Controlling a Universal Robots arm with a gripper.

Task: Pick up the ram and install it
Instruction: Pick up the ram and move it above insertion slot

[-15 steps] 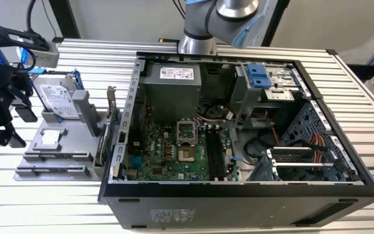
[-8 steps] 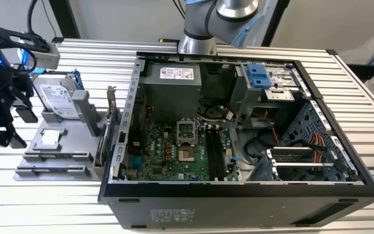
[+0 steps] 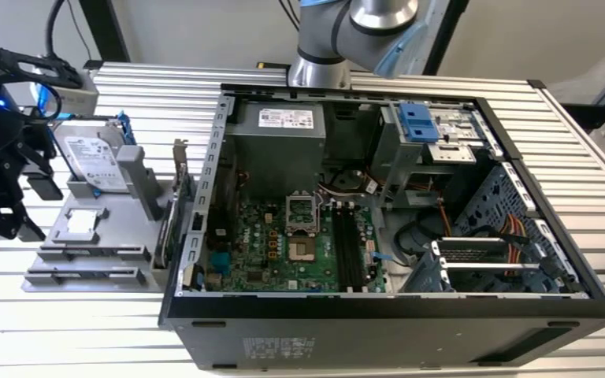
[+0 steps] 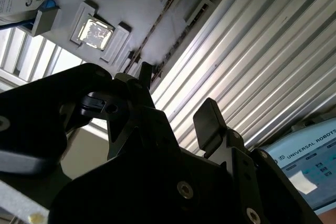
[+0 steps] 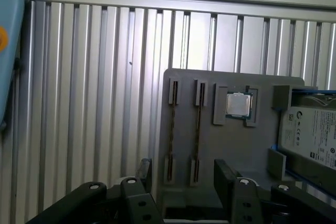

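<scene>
Gripper [image 5: 184, 169] wide open in the first wrist view, both dark fingers [image 5: 224, 177] spread, nothing held between them. Straight ahead of the gap between the fingertips, the ram [image 5: 197, 129]: a thin stick standing on edge in a slot of the gray parts holder [image 5: 184, 85], with a second stick [image 5: 171, 129] in the neighbouring slot. Neither touched. Beside the ram on the same holder, a processor chip [image 5: 239, 104] flat in its recess, then a hard drive [image 5: 310, 135] bearing a white printed label.

Second wrist view: gripper [image 4: 176, 90] seen from behind, jaws apart and empty, ram [image 4: 156, 23] just past the tips, ribbed aluminium table [image 4: 252, 51] beneath, light-blue pendant [image 4: 307, 169] off to one side.

Exterior view: gripper [image 3: 10, 209] hanging beside the holder [image 3: 108, 236], over the slatted table. Well apart from it, beyond the holder, an open computer case [image 3: 387, 315] with green motherboard [image 3: 281, 252] bare and white stickers on the power supply [image 3: 276, 134]. Pale wall [image 3: 198, 27] behind.
</scene>
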